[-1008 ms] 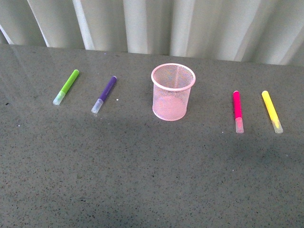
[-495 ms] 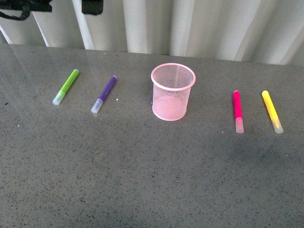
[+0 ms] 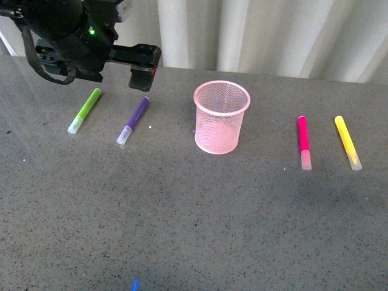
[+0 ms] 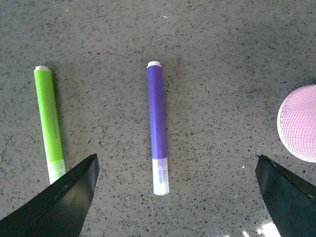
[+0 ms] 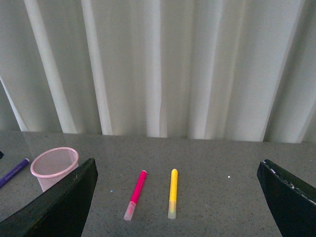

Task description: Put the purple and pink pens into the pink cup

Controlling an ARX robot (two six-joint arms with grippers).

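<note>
**Item 1:** violet-purple highlighter-style pen with pale translucent cap.
- Lies flat on grey speckled tabletop, cap toward the near side.
- Sits left of light pink wire-mesh cup and right of lime-green pen, well apart from both.

**Handling (estimated):**
- Light, stiff plastic barrel.
- Smooth and round, so likely to roll or slip under an off-centre pinch.
- Take hold across mid-barrel, clear of the cap joint, leaving room to tip upright over the cup rim.

**Left gripper:**
- Fingers spread wide, holding nothing.
- Hovers above the purple pen.
- In the left wrist view, the pen lies between the two fingertips, roughly central and touching neither.

**Item 2:** magenta-pink pen with pale translucent cap.
- Lies flat to the right of the cup, with yellow pen further right.

**Right gripper:**
- Fingers wide apart, empty.
- Well clear of both pens.
</note>
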